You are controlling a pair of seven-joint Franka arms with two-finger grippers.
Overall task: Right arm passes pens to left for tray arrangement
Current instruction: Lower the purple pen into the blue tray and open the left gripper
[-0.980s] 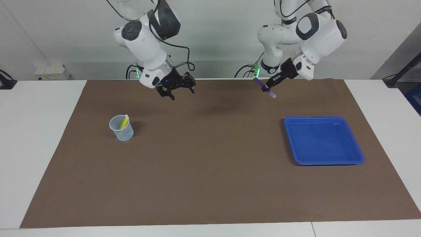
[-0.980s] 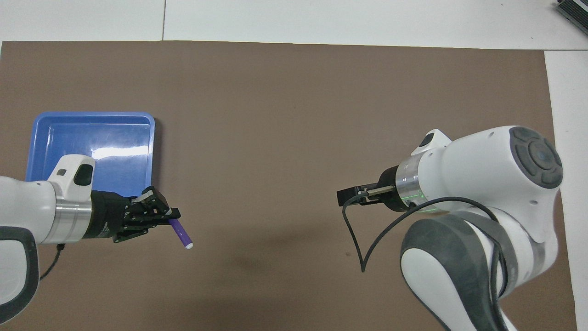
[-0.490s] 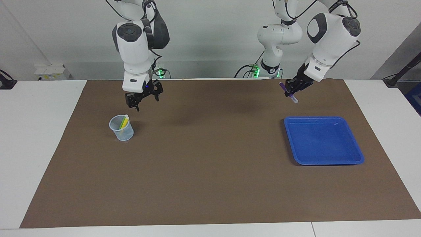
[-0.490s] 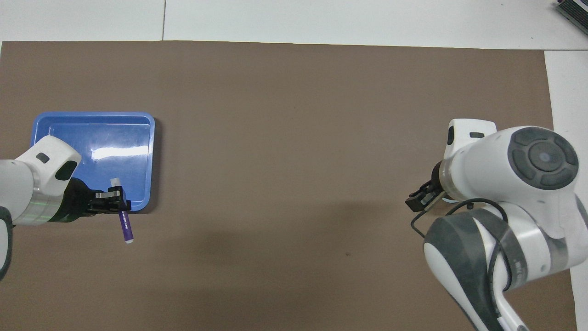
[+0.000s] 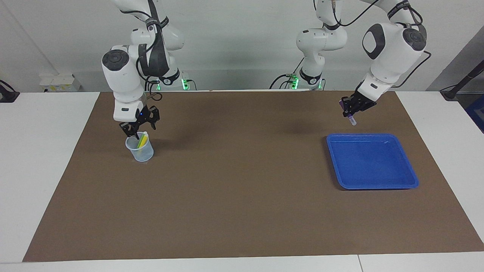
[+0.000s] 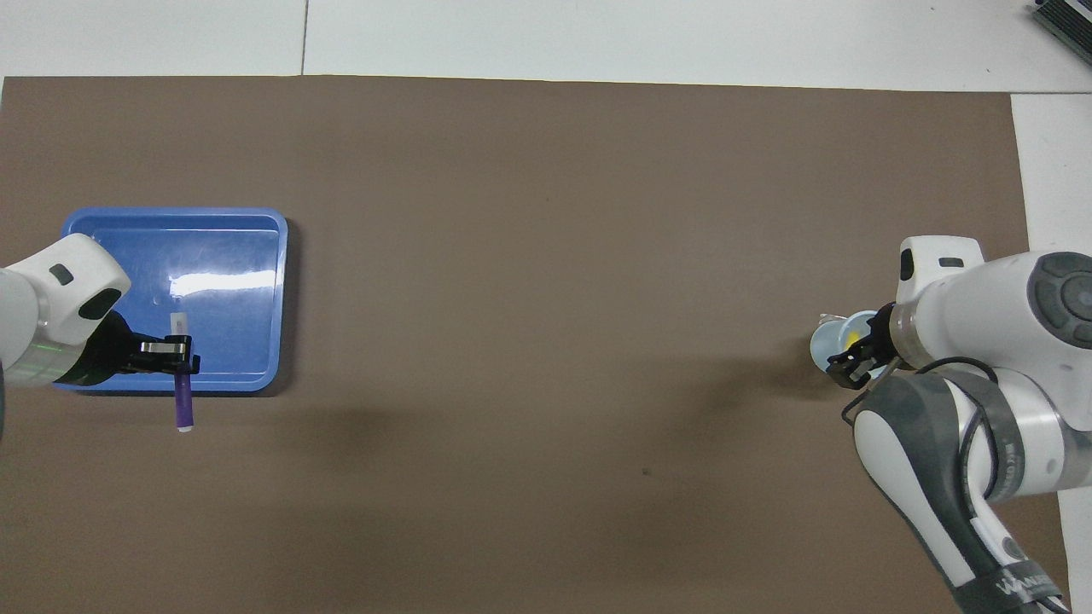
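Both arms have swung apart: the left gripper [image 5: 349, 109], clenched on the purple pen [image 6: 182, 408], now hangs beside the empty tray [image 5: 372, 181], while the right gripper [image 5: 139, 128], fingers partly spread, dips over the cup [image 5: 140, 149] holding the yellow and green pens [image 5: 142, 140]. Nothing on the desk [image 5: 242, 196] blocks either.

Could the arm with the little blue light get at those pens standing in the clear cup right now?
Probably yes. The right gripper hangs right over the cup, whose open top leaves the yellow pen and green pen sticking up with nothing covering them.
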